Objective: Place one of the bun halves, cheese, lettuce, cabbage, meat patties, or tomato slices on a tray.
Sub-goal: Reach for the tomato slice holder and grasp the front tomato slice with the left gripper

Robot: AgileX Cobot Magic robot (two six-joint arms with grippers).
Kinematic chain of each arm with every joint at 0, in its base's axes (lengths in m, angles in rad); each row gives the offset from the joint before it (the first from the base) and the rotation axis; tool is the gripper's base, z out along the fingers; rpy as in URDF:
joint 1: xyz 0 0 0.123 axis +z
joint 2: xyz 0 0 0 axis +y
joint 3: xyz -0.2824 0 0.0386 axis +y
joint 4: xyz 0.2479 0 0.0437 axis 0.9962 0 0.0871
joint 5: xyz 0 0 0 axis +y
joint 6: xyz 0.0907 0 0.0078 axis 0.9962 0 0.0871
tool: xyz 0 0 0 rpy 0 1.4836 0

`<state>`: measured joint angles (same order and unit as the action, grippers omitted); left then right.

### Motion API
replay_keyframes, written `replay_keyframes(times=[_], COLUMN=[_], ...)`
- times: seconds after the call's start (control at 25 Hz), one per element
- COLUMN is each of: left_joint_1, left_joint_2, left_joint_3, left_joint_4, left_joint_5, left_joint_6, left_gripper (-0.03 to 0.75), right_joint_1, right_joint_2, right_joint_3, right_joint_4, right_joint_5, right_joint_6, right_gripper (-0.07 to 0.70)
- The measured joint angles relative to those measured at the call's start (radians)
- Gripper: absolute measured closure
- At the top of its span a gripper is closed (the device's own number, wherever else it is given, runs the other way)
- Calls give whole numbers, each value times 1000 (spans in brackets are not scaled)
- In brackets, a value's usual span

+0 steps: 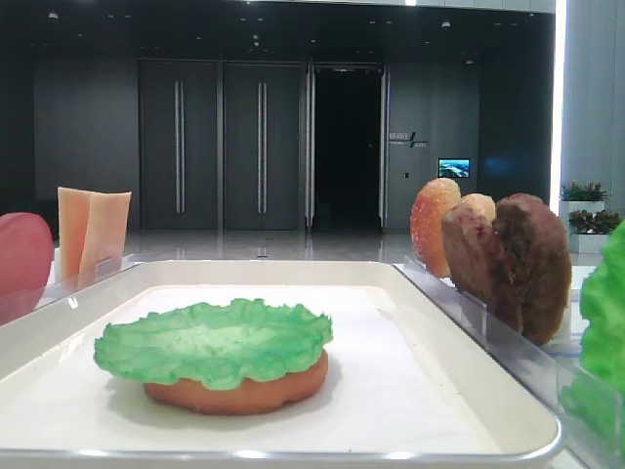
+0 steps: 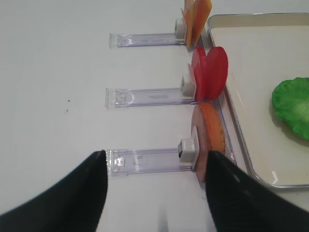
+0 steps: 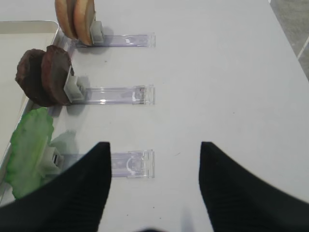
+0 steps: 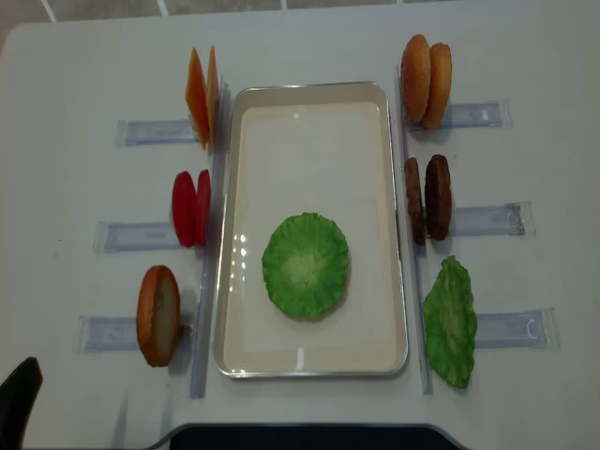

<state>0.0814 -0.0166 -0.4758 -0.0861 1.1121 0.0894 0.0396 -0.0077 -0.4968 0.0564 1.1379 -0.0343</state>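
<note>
A white worktop [image 4: 309,47] holds a tray [image 4: 309,366] at its centre. Along the tray's left edge stand cheese [image 4: 202,96], tomato slices [image 4: 190,208] and a bun half [image 4: 157,315]. In the tray, lettuce [image 4: 305,265] covers another bun half [image 1: 239,391]. Along the right edge stand bun halves [image 4: 426,67], meat patties [image 4: 427,198] and a second lettuce leaf [image 4: 451,322]. The left tool [image 2: 154,166] and right tool [image 3: 154,157] are spread, holding nothing.

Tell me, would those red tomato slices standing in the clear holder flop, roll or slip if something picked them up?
The tomato slices probably stay stiff: they stand on edge in their clear holder without sagging. Being round discs, they might roll if set down on edge. Their smooth surface suggests they could slip in a loose grip.
</note>
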Motion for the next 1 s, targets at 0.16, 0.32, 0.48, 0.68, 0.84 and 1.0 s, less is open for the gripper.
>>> replay_keyframes(times=[0.16, 0.32, 0.48, 0.68, 0.84, 1.0], left_joint_1=[0, 0, 0, 0, 0, 0], left_joint_2=[0, 0, 0, 7, 65, 152], left_joint_3=[0, 0, 0, 0, 0, -1], left_joint_4=[0, -1, -1, -2, -3, -3], left_joint_5=[0, 0, 0, 0, 1, 1], left_joint_6=[0, 0, -1, -21, -29, -70], left_gripper=[235, 254, 287, 302, 303, 303], right_joint_1=[0, 0, 0, 0, 0, 0], right_joint_2=[0, 0, 0, 0, 0, 0], right_joint_3=[0, 0, 0, 0, 0, 0], right_joint_4=[0, 0, 0, 0, 0, 0], right_joint_5=[0, 0, 0, 0, 0, 0], right_joint_6=[0, 0, 0, 0, 0, 0], right_gripper=[216, 216, 216, 216, 216, 216])
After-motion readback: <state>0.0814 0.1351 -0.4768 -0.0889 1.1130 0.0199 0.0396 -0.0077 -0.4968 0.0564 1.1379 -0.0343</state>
